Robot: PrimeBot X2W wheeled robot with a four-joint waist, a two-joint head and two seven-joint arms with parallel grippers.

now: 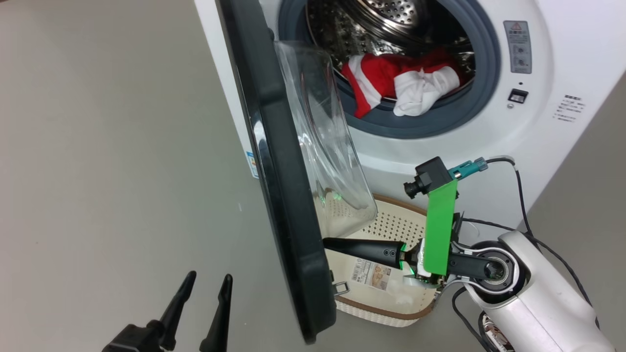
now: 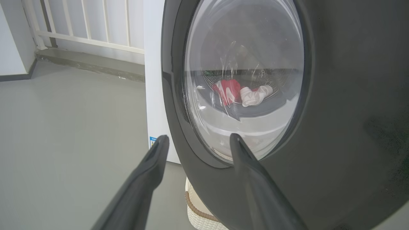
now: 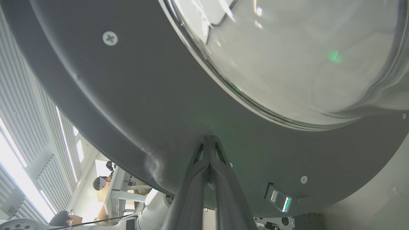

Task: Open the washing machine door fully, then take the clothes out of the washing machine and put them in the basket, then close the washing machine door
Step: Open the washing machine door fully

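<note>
right gripper (image 1: pixel 326 242) (image 3: pixel 209 138): its two dark fingers were pressed flat together, clamped on nothing, and the tips were right up against the inner face of the washing machine door (image 1: pixel 279 195) (image 3: pixel 143 111), on the dark ring just below the glass bowl window (image 1: pixel 327 146) (image 3: pixel 287 57). in the head view that arm reached in from the right, lying level over the basket (image 1: pixel 391 222), with a green bracket (image 1: pixel 440 230) and a small camera standing up off the wrist.

left gripper (image 1: pixel 209 277) (image 2: pixel 198 137): fingers spread wide, nothing between them. it sat on the other side of the door, over the grey floor (image 1: pixel 98 146), pointing at the door's glossy outer face; whether a tip touched the ring, i couldn't tell.

the door stood partly open, edge-on in the head view, with the bowl bulging towards the washing machine (image 1: pixel 562 58) (image 2: pixel 155 80). the clothes (image 1: pixel 401 80) (image 2: pixel 243 92) were in the steel drum (image 1: pixel 391 19), the red piece with white bands on the left and the white piece touching it on the right, both spilling onto the lower lip of the grey-blue rubber ring (image 1: pixel 484 63). the left wrist view caught them through the glass.

the basket sat on the floor, tight against the machine's front and below the drum mouth, partly behind the door, with a sticker (image 1: pixel 370 275) on its floor. its woven-look rim (image 2: pixel 198 209) peeked out under the door's edge. a small blue label (image 1: pixel 252 164) (image 2: pixel 152 140) showed low on the machine's corner.
</note>
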